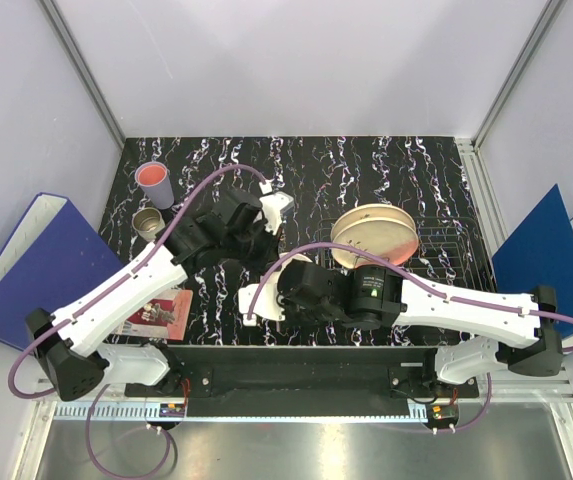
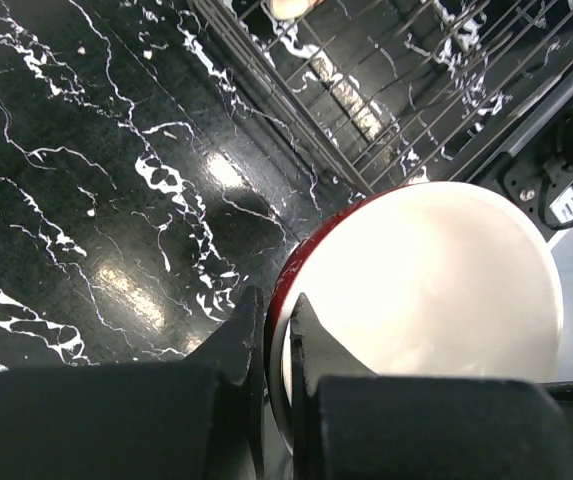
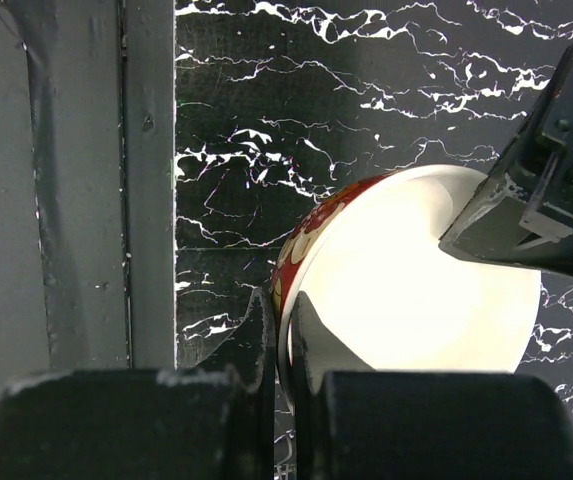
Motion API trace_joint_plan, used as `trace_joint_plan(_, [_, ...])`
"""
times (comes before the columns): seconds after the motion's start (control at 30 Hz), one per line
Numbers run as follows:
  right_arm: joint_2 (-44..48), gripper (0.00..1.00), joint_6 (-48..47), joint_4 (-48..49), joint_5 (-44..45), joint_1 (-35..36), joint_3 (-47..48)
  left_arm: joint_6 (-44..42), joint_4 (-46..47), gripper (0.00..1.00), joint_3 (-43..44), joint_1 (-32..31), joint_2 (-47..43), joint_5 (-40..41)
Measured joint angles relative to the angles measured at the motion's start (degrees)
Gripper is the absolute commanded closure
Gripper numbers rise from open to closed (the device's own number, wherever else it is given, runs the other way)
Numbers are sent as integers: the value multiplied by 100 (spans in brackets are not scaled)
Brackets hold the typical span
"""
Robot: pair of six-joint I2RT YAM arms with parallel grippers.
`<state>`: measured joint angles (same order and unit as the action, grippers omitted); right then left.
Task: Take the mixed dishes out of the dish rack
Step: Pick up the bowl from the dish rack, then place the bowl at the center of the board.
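The left tool (image 2: 276,308) is clamped on the rim of the red bowl (image 2: 426,290), one finger against the glossy red wall and one on the cream inside. The right tool (image 3: 282,305) pinches the same bowl at roughly the opposite rim. The bowl is just left of the dish rack (image 1: 448,248), over the black white-veined counter (image 1: 386,170); whether it touches the counter is unclear. Cream plates (image 1: 374,232) stand tilted in the rack. A lilac tumbler (image 1: 154,184) and a brown-cream cup (image 1: 148,222) stand far left. The red printed card (image 1: 161,310) carries writing too small to read.
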<state>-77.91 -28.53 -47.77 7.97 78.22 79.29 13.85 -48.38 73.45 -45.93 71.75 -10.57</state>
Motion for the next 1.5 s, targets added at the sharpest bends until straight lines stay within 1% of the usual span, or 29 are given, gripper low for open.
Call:
trace_joint_plan(0.13, [0, 100, 0, -26, -11, 0, -2, -37, -9, 100, 0, -20, 39, 9])
trace_joint_plan(0.2, [2, 83, 2, -20, 9, 0, -2, -39, -7, 100, 0, -20, 39, 13])
trace_joint_plan(0.23, [2, 70, 13, -15, 37, 0, -2, -42, 0, 100, 0, -20, 39, 26])
trace_joint_plan(0.27, [2, 57, 35, -7, 76, 0, -2, -42, 9, 100, 0, -20, 39, 57])
trace_joint_plan(0.3, [7, 37, 59, 13, 170, 7, -2, -37, 4, 100, 0, -17, 39, 85])
trace_joint_plan(0.37, [68, 25, 68, 160, 474, 0, -2, -28, -37, 100, 0, 7, 39, 140])
trace_joint_plan(0.4, [98, 12, 129, 216, 562, -4, 0, -33, -68, 100, 0, 7, 39, 170])
trace_joint_plan(0.43, [155, 8, 138, 295, 699, -17, 2, -31, -109, 100, 0, 7, 39, 186])
trace_joint_plan(0.47, [195, 2, 190, 326, 774, -22, 7, -26, -153, 100, 0, 7, 39, 201])
trace_joint_plan(0.63, [420, 0, 256, 426, 1163, -22, 22, 59, -262, 100, 98, 74, 81, 249])
trace_joint_plan(0.73, [568, 0, 339, 433, 1403, -22, 37, 157, -278, 100, 269, 321, 166, 240])
trace_joint_plan(0.83, [754, 0, 531, 457, 1696, -22, 142, 365, -284, 100, 525, 820, 323, 297])
trace_joint_plan(0.97, [1023, 0, 1064, 610, 2312, -22, 321, 763, -212, 100, 935, 1521, 686, 498])
trace_joint_plan(1.07, [1213, 0, 1609, 787, 2767, -22, 356, 1130, -39, 100, 1351, 2175, 1318, 702])
trace_joint_plan(1.1, [1252, 0, 1742, 831, 2874, -22, 341, 1204, -4, 100, 1475, 2306, 1512, 769])
trace_joint_plan(1.27, [1635, 0, 2479, 1187, 3095, -24, -44, 1550, 247, 100, 2409, 3084, 3045, 1145])
trace_joint_plan(1.37, [1818, 0, 2728, 1370, 3119, -24, -234, 1648, 424, 100, 2935, 3355, 3805, 1294])
trace_joint_plan(1.4, [1867, 0, 2774, 1445, 3121, -24, -289, 1685, 651, 100, 3097, 3427, 4118, 1390])
trace_joint_plan(1.5, [1884, 0, 2826, 1628, 3139, -24, -367, 1727, 968, 100, 3134, 3497, 4391, 1556])
